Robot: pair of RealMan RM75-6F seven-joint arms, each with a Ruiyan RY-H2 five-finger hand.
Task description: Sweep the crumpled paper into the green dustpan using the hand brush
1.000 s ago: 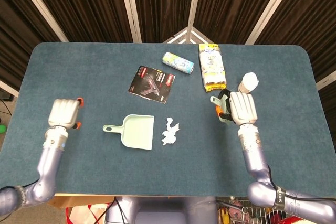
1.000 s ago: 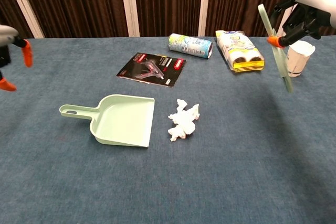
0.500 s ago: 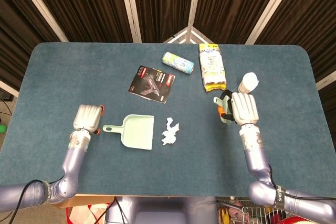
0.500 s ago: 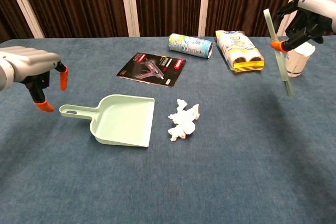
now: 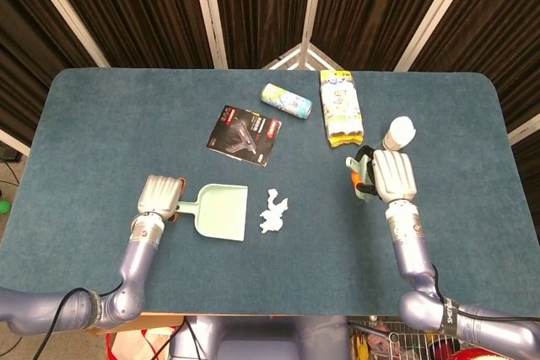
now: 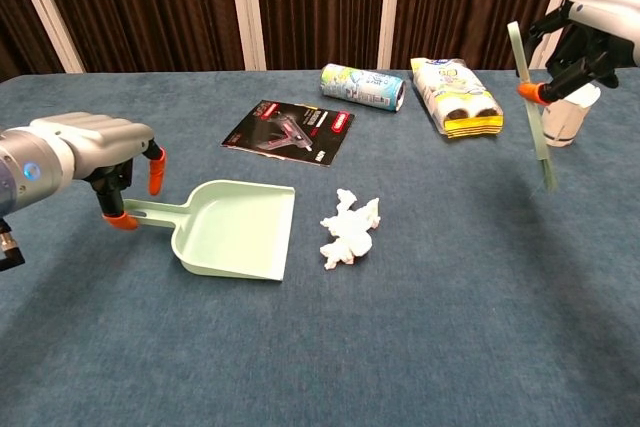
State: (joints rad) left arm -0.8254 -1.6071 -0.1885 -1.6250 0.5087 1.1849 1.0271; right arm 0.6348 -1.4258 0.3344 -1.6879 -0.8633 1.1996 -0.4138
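The left hand [image 6: 95, 152] hovers unclenched over the green dustpan [image 6: 235, 230] handle to steady it mid-bench beside the crumpled paper [image 6: 350, 226], while the right hand [image 6: 600, 27] grips the hand brush [image 6: 531, 107] aloft near the right edge

1. Open cloth lies between the crumpled paper [image 6: 351, 227] and the right hand [image 6: 590, 32] at its 3 o'clock.
2. The green dustpan [image 6: 235, 228] blocks the paper's 9 o'clock side.
3. A white cup [image 6: 568, 112] stands just behind the right hand.
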